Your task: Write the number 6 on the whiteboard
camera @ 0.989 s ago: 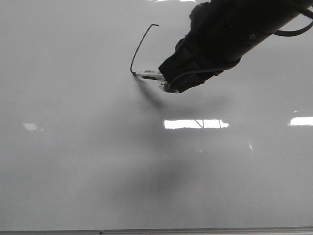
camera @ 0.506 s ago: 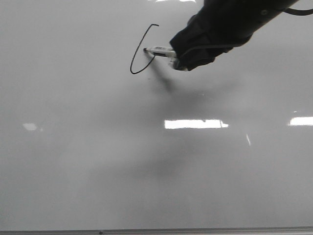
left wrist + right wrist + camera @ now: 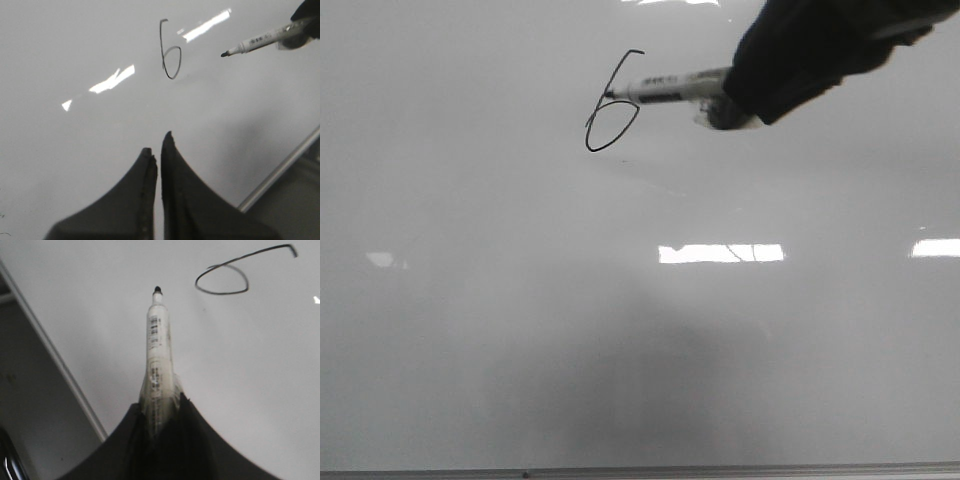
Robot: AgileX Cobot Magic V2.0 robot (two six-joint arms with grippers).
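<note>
Digit: the number 6 (image 3: 612, 108) is seen drawn on the whiteboard (image 3: 640, 350), loop closed, far side from the robot.
Marker: the marker (image 3: 160, 352) is clamped in the right gripper (image 3: 159, 415), tip apparently lifted clear.
Left gripper (image 3: 156, 150): pressed closed, nothing held.
Progress: writing is judged finished; only withdrawal is left.

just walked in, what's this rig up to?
The right gripper is clamped on a white marker pen with a black tip over the large glossy grey-white whiteboard. A thin black hand-drawn number 6 with a closed loop is on the board. In the left wrist view the tip appears lifted off the surface. The left gripper hangs shut, holding nothing.
</note>
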